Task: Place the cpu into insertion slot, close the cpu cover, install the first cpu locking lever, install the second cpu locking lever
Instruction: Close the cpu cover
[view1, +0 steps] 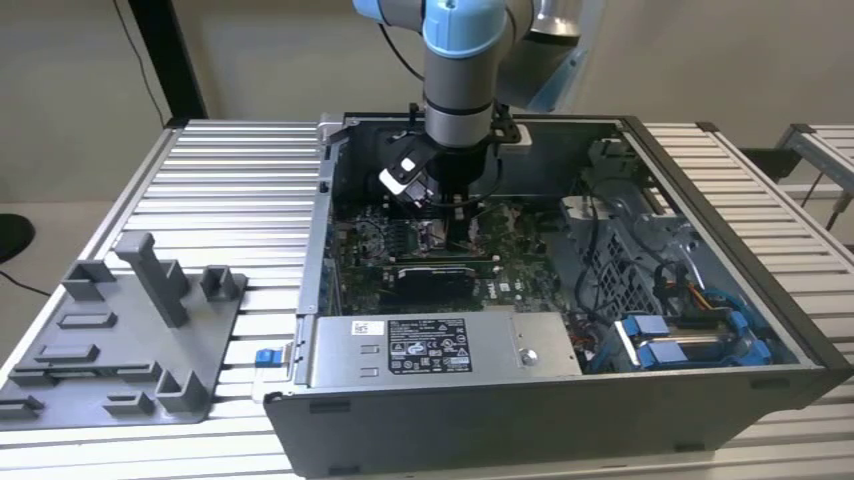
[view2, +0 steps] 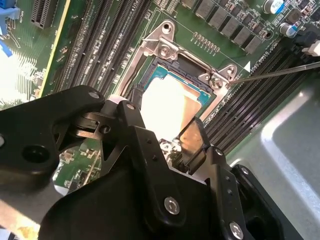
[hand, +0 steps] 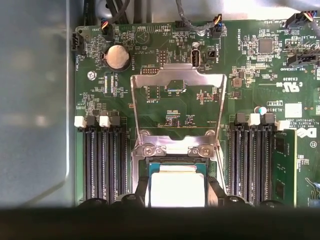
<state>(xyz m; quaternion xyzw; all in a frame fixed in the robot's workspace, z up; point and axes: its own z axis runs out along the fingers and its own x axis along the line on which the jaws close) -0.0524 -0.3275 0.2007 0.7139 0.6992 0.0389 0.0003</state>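
Cpu (view2: 167, 107), a silvery square chip, sits socketed, as the thin metal cover (hand: 200, 73) lies open. If the black gripper (hand: 178, 194) grips it, we cannot tell.

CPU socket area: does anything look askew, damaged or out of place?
Nothing stands out. The cpu lies flat and square in the insertion slot; the cpu cover is swung fully open, with no visible damage.

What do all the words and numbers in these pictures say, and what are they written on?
Label on the power-supply box: too small to read.
White sticker beside it: too small to read.
White print on the circuit board: too small and blurred to read.
The cpu: glaring top, no text to be read.
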